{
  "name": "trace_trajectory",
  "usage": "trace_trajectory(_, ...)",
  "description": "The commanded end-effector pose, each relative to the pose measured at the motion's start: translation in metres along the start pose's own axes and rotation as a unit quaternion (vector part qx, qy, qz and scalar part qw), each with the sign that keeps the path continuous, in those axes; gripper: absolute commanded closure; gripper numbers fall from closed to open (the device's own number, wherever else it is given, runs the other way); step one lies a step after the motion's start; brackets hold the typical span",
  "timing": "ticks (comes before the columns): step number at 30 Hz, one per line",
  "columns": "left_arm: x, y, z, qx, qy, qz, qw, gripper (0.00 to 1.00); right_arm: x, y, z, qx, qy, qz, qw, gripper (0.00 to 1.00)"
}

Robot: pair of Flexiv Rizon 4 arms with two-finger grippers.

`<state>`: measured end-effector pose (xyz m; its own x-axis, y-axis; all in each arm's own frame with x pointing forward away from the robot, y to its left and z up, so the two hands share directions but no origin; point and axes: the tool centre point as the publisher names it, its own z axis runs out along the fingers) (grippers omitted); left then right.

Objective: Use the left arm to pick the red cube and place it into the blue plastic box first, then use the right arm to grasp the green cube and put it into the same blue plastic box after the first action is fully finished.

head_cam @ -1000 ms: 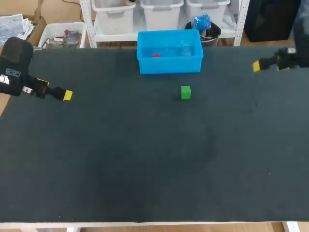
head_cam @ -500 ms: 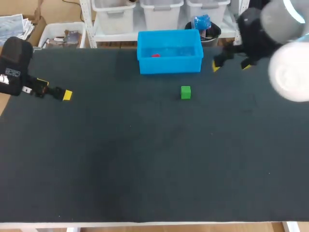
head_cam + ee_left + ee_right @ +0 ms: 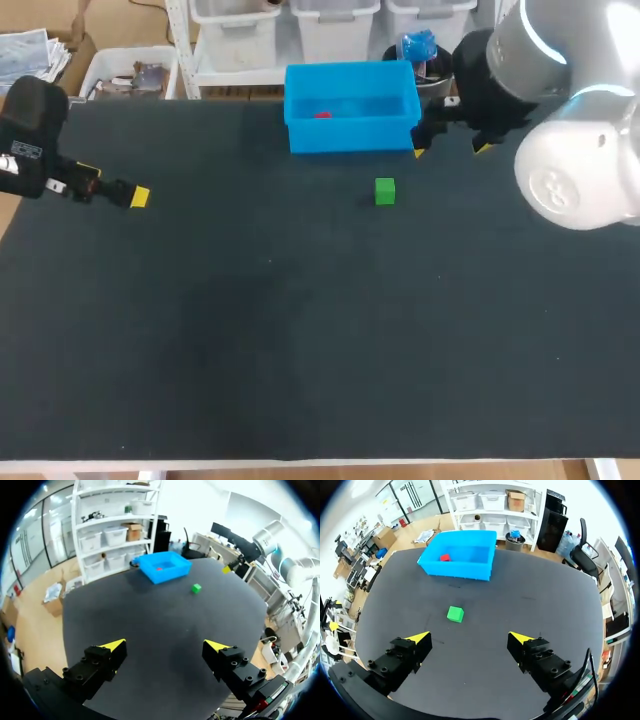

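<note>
The red cube (image 3: 322,114) lies inside the blue plastic box (image 3: 350,136) at the table's far edge; the right wrist view shows it there too, red cube (image 3: 445,557) in the blue box (image 3: 455,571). The green cube (image 3: 385,190) sits on the dark mat just in front of the box. My right gripper (image 3: 451,149) hovers open and empty beside the box's right end, behind and right of the cube. In its own view the green cube (image 3: 455,614) lies ahead of the open gripper (image 3: 469,637). My left gripper (image 3: 138,196) stays open and empty at the far left, the same gripper (image 3: 165,645) far from everything.
The black mat (image 3: 300,330) covers the whole table. Only the box and the green cube stand on it. My right arm's bulky white links (image 3: 575,170) hang over the table's right rear part.
My right arm has swung in from the table's right edge toward the middle, bringing its open gripper beside the blue box. The left arm and both cubes have not moved.
</note>
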<state>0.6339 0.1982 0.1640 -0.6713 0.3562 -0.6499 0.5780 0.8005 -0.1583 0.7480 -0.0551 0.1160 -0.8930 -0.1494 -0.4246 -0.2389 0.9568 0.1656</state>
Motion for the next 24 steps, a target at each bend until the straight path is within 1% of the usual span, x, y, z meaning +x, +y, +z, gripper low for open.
trace_trajectory(1,0.001,0.001,0.000,0.002,-0.002,0.001,1.000,0.00,0.004,0.001,-0.002,0.004,-0.005,0.001,1.000,0.00)
trace_trajectory(17,0.001,0.001,0.000,0.002,-0.002,0.001,1.000,0.00,0.004,0.001,-0.002,0.004,-0.005,0.001,1.000,0.00)
trace_trajectory(19,0.001,0.001,0.000,0.002,-0.002,0.001,1.000,0.00,0.000,0.006,0.000,0.008,0.002,0.005,1.000,0.00)
trace_trajectory(21,0.001,0.001,0.000,0.002,-0.002,0.001,1.000,0.00,-0.002,0.009,0.003,0.026,0.017,0.013,0.999,0.00)
trace_trajectory(24,0.001,0.001,0.000,0.002,-0.002,0.001,1.000,0.00,-0.004,0.015,0.008,0.029,0.026,0.026,0.999,0.00)
